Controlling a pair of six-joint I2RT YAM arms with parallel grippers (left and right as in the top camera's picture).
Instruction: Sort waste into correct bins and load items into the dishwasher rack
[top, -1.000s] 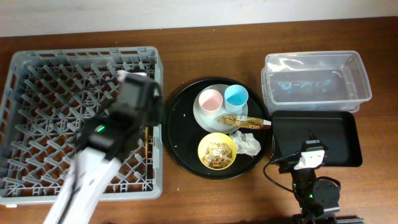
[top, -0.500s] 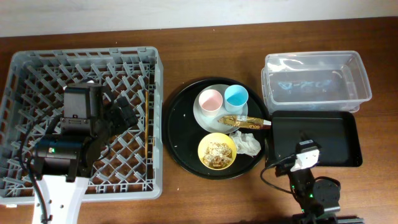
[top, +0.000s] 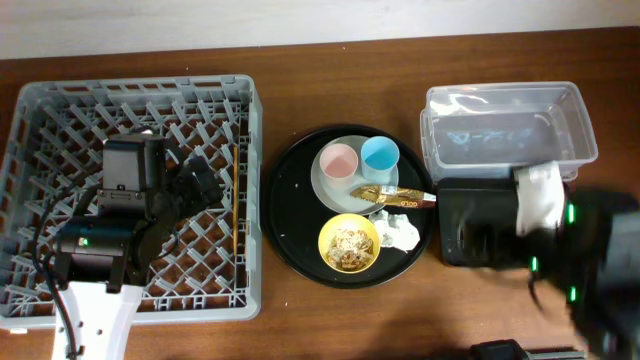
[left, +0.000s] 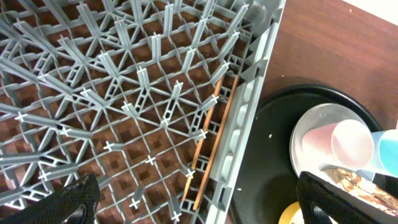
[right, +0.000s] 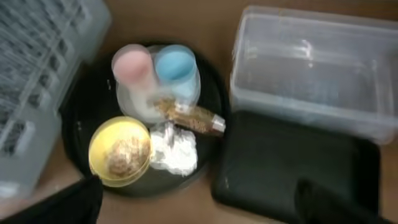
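Note:
Two thin brown chopsticks (left: 208, 143) lie along the right wall inside the grey dishwasher rack (top: 60, 120). My left gripper (left: 211, 205) hangs open above them, holding nothing. On the round tray, a plate (top: 328, 187) carries a pink cup (top: 339, 160), a blue cup (top: 381, 155) and the gold wrapper (top: 395, 196). The white tissue (top: 398, 232) lies next to the yellow bowl (top: 349, 243) of scraps. My right gripper (right: 196, 211) is open and empty, high over the black bin (right: 298, 168). The right arm (top: 590, 250) is blurred.
The clear tub (top: 505, 130) stands at the back right, directly behind the black bin (top: 480, 220). The large round black tray (top: 290, 210) fills the gap between rack and bins. The rack's upright pegs (left: 124, 93) stand under my left arm.
The left arm drew back to the left over the rack, then held still, chopsticks left lying in the rack. The right arm rose from the front edge and moves over the black bin.

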